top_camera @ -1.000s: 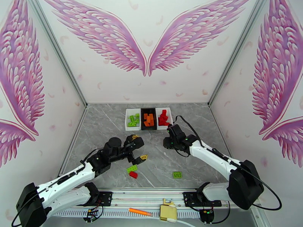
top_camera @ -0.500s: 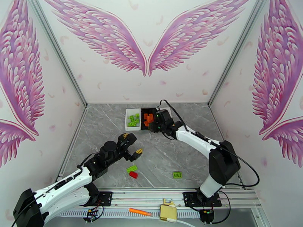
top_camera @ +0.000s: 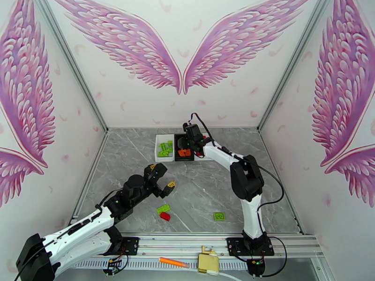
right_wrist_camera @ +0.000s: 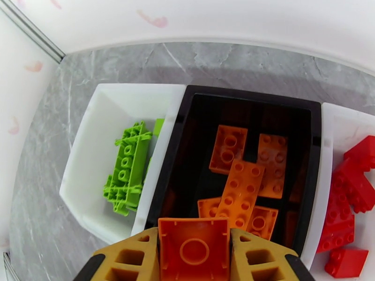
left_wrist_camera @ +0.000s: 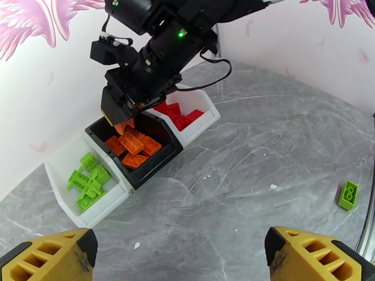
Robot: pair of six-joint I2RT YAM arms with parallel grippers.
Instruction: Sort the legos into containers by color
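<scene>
Three containers stand in a row at the back: a white bin (right_wrist_camera: 108,104) of green legos (right_wrist_camera: 125,172), a black bin (right_wrist_camera: 253,103) of orange legos (right_wrist_camera: 241,188) and a white bin (right_wrist_camera: 328,136) of red legos (right_wrist_camera: 349,193). My right gripper (right_wrist_camera: 194,258) hovers over the black bin (top_camera: 183,151), shut on an orange lego (right_wrist_camera: 194,249); the left wrist view shows that lego (left_wrist_camera: 123,126) just above the bin. My left gripper (top_camera: 164,181) is open above mid-table with nothing in it. Loose on the table lie a green lego (top_camera: 163,208), a red lego (top_camera: 165,216) and another green lego (top_camera: 219,215).
An orange pen-like stick (top_camera: 173,262) and a yellow fitting (top_camera: 208,263) lie on the front rail between the arm bases. Walls close in the grey table (top_camera: 131,160) at the left, right and back. The right arm stretches across the centre-right of the table.
My right arm has swung from in front of the bins up and left to over the black bin, carrying the orange lego. My left gripper has drawn back slightly, still open.
</scene>
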